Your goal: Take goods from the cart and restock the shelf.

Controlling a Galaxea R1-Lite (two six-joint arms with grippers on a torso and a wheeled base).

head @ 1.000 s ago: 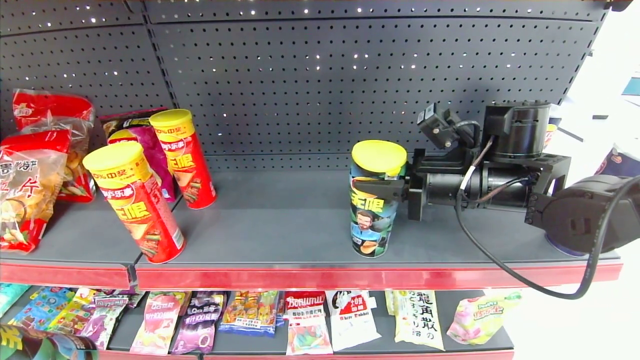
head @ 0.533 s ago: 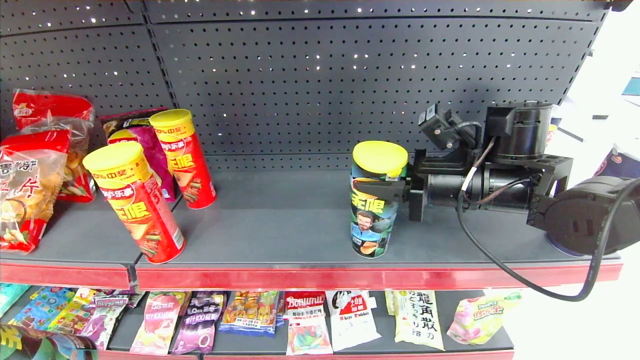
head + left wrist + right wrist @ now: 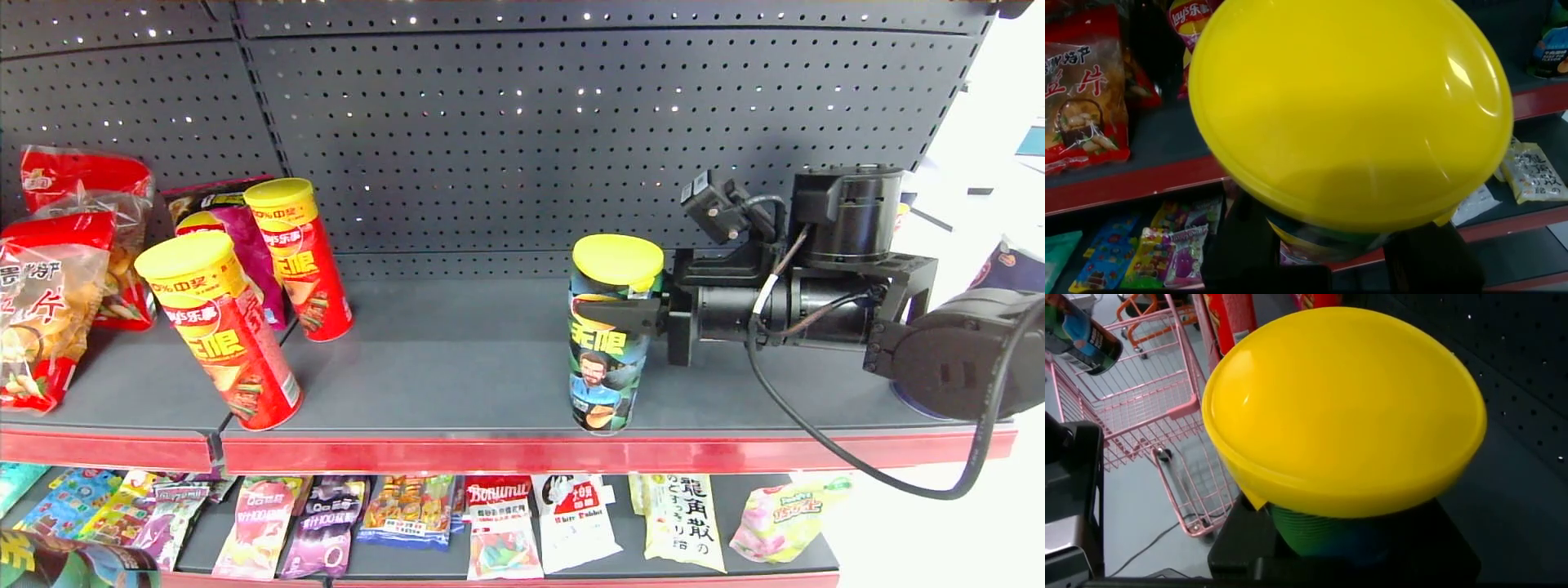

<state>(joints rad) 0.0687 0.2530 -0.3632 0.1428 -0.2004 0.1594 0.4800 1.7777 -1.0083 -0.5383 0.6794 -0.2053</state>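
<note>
**Green can at the shelf, not yet let go**

The green can (image 3: pixel 608 343), yellow-lidded, stands upright right of centre in the head view. The right tool (image 3: pixel 620 309) is clamped round its upper body from the right side, one dark finger lying across the front of the label. Its base sits at the front of the shelf (image 3: pixel 457 359), just behind the red lip. From here I can't tell whether it is resting on the board or a touch above it.

The left tool (image 3: pixel 1339 257) looks closed on a second can (image 3: pixel 1347 106), whose yellow lid sits close under that wrist camera with dark fingers on either side below it.

Further out, two red cans (image 3: pixel 220 327) lean at the left of the frame with snack bags (image 3: pixel 49 302) beside them. A wide stretch of bare board lies between them and the green can. Sachets (image 3: pixel 506 523) line the tier below, and the pink cart (image 3: pixel 1143 416) stands on the floor in the right wrist view.

To my eye the job is midway. One can is at its place but needs releasing, the second waits its turn, and how much is left in the cart I cannot make out.
</note>
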